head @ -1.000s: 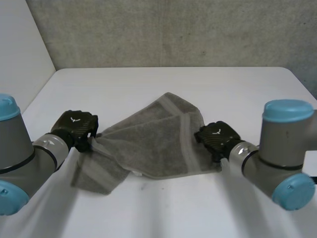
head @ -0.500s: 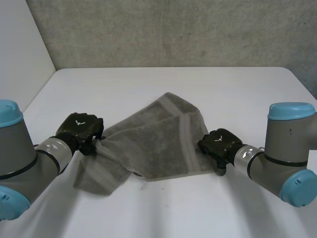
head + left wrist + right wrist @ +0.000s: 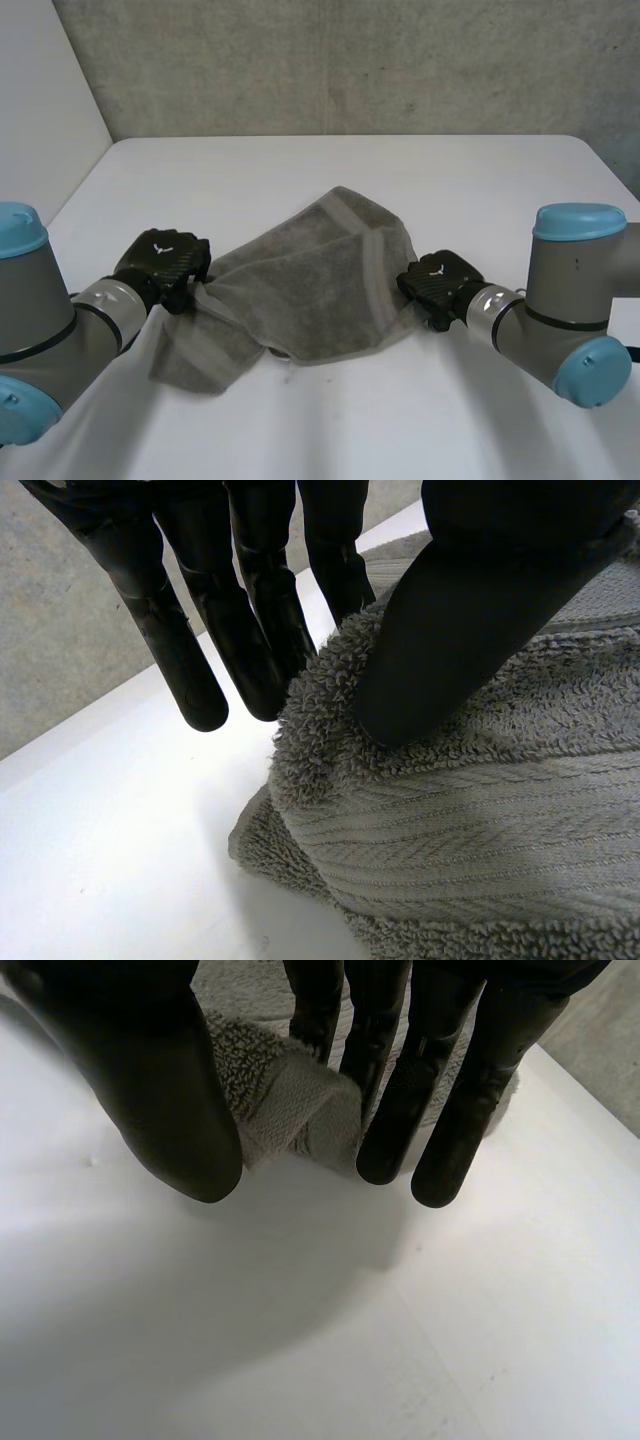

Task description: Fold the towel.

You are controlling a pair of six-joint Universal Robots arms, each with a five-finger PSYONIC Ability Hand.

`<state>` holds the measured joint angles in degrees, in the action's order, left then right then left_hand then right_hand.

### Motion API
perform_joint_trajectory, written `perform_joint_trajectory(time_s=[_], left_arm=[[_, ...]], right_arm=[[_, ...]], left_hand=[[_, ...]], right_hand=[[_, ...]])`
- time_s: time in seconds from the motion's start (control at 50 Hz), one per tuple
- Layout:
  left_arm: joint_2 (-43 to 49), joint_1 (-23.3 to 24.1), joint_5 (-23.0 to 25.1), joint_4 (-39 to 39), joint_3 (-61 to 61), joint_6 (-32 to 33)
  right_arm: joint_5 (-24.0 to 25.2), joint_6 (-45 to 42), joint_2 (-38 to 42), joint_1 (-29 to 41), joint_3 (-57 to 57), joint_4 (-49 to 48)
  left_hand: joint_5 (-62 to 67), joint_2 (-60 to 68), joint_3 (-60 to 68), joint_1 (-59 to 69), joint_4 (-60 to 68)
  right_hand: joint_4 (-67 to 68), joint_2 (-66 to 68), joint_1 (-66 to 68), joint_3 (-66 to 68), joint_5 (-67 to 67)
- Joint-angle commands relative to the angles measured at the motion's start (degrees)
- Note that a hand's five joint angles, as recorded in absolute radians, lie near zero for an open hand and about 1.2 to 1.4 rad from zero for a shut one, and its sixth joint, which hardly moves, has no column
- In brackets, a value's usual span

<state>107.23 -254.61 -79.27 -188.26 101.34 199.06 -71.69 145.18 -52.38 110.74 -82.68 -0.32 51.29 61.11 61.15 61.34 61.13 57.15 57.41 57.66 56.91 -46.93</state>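
Change since a second ago: the near right corner of the grey towel (image 3: 310, 285) is drawn in off the white table (image 3: 300, 170), bunched and pinched between the thumb and fingers of my right hand (image 3: 437, 282). Left hand (image 3: 160, 262): clamped on the towel's left edge, thumb pressing the pile against my fingers, with a banded flap on the table just nearer than it. Room: towel mid-table between my hands, with bare table beyond it up to the concrete wall (image 3: 350, 60) and along the near side.
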Motion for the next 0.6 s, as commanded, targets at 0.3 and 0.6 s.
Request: perform_joint_trajectory(time_s=[0.3, 0.6], left_arm=[[0.00, 0.08, 0.35, 0.00, 0.00, 0.02], [-8.26, 1.58, 0.52, 0.26, -0.27, -3.94]], right_arm=[[-0.03, 1.42, 0.45, 0.09, 2.97, 0.40], [-1.00, 10.04, -16.61, -5.27, 3.49, 2.60]], left_hand=[[8.47, 8.65, 8.62, 8.42, 8.63], [8.81, 8.99, 8.95, 8.76, 8.97]], right_hand=[[22.85, 22.59, 22.34, 23.09, -23.07], [22.85, 22.59, 22.34, 23.09, -23.07]])
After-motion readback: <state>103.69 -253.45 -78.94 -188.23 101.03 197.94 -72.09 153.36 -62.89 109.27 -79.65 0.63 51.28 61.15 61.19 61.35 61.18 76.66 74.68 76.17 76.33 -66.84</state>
